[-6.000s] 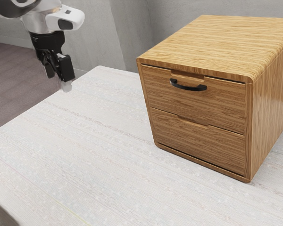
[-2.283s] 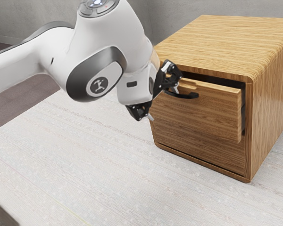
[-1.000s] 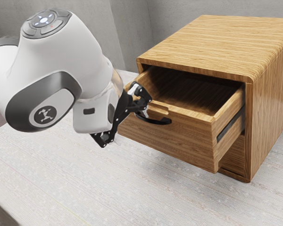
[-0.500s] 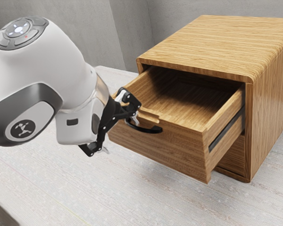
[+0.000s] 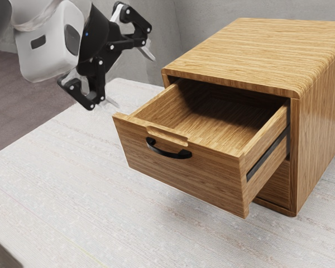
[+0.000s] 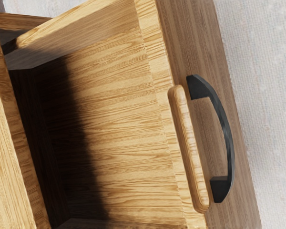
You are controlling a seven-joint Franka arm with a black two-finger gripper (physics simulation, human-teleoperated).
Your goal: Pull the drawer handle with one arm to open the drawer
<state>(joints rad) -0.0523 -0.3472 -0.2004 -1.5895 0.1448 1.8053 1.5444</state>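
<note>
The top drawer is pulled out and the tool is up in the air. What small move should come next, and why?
Probably lift slightly farther clear. The top drawer stands pulled well out, its black handle is free, and the tool hangs open above the table, touching nothing, so no pulling seems left.

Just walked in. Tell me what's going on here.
A single robot arm is working on a wooden cabinet that sits on the table. The top drawer stands pulled well out, with nothing visible inside it. The gripper hangs open above the drawer, toward the exterior view's left, touching nothing, and the black handle is free. The opening looks done.
</note>
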